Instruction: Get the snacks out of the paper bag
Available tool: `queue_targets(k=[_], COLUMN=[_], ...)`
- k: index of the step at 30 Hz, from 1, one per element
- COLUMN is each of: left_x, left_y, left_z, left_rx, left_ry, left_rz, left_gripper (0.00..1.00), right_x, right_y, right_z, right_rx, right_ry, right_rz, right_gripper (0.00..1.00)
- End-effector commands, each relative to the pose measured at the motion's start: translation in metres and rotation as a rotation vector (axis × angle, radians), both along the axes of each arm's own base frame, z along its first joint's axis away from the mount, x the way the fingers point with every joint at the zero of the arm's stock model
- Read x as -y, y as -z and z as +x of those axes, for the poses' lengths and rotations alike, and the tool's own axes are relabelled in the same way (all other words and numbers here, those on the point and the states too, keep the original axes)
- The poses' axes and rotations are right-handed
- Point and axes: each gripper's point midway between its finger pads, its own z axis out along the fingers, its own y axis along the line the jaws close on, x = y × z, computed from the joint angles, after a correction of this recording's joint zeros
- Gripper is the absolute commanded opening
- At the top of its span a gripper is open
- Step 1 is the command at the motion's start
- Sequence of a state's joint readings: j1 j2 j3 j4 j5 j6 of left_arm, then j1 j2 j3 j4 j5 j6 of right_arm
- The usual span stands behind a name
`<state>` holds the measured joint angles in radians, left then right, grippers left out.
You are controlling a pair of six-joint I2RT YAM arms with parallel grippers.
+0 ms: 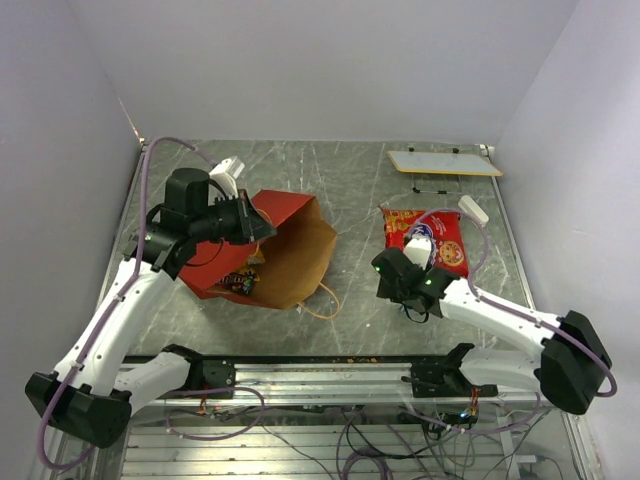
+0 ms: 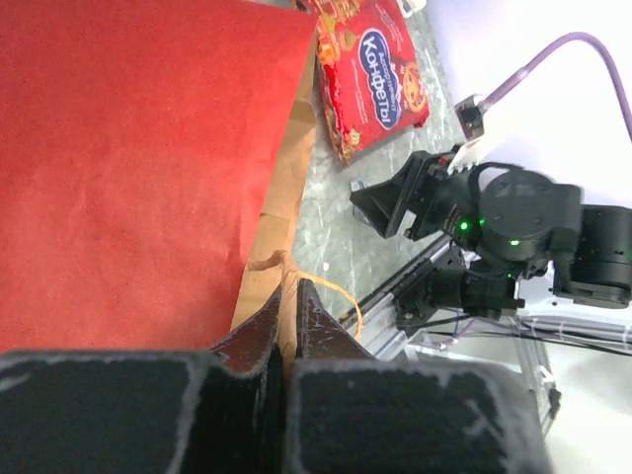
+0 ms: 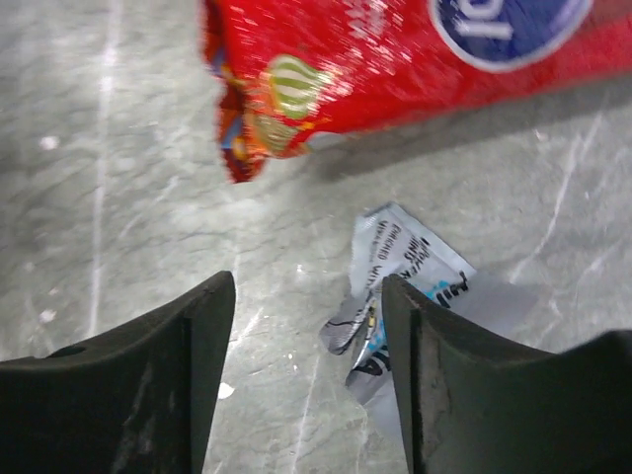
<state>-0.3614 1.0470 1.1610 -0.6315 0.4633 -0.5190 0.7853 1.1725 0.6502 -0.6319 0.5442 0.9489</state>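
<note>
The paper bag (image 1: 285,208), red outside and brown inside, lies on its side left of centre with its mouth facing right. My left gripper (image 1: 256,228) is shut on the bag's brown rim by a tan handle, as the left wrist view shows (image 2: 288,291). Small dark and yellow-orange packets (image 1: 240,282) show at the bag's near edge. The big red packet with blue logo (image 1: 428,240) lies on the table to the right. My right gripper (image 3: 308,286) is open just short of that red packet (image 3: 395,59). A silvery wrapper (image 3: 395,262) lies by its right finger.
A flat white board (image 1: 443,162) lies at the back right. A loose tan loop handle (image 1: 322,300) trails from the bag's mouth toward the near edge. The metal rail (image 1: 300,368) runs along the near edge. Walls close in the left, back and right.
</note>
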Motion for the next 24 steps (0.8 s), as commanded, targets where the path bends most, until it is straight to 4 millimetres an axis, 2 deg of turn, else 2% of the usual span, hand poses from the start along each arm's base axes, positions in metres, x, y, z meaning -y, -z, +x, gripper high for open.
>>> queue_targets(k=[1,3,7,10,12,18,20,24], left_x=[0.017,0.022,0.036,0.051,0.059,0.086,0.098,0.116], left_y=[-0.001,0.006,0.018,0.025,0.030,0.043,0.047,0.058], left_z=[-0.015,-0.021,-0.031,-0.040,-0.042,-0.052,-0.058,-0.067], left_rx=[-0.027,-0.049,-0.089,-0.109,-0.121,-0.166,-0.173,-0.189], left_ry=[0.056,0.056,0.071,0.095,0.109,0.188,0.227,0.281], left_rz=[-0.127,-0.150,-0.166,-0.148,-0.124,-0.094,-0.068,-0.022], left_gripper=[0.07,0.07,0.07,0.07,0.07,0.07,0.07,0.07], right_x=[-0.026,-0.038,-0.076,-0.102,-0.111,-0.108,-0.101,-0.075], right_y=[-0.041,-0.054,-0.077,-0.092,-0.098,-0.100,-0.100,-0.106], right_z=[0.022,0.026,0.032,0.034,0.039,0.051,0.056,0.064], right_rx=[0.119,0.149,0.221,0.279,0.310,0.326,0.330,0.374], right_ry=[-0.235,-0.322,-0.519,-0.623,-0.629,-0.619,-0.583,-0.444], right_rz=[0.027,0.047,0.141,0.228,0.261,0.193,0.153,0.104], right_gripper=[0.64,0.70,0.77,0.78,0.78,0.78,0.80,0.90])
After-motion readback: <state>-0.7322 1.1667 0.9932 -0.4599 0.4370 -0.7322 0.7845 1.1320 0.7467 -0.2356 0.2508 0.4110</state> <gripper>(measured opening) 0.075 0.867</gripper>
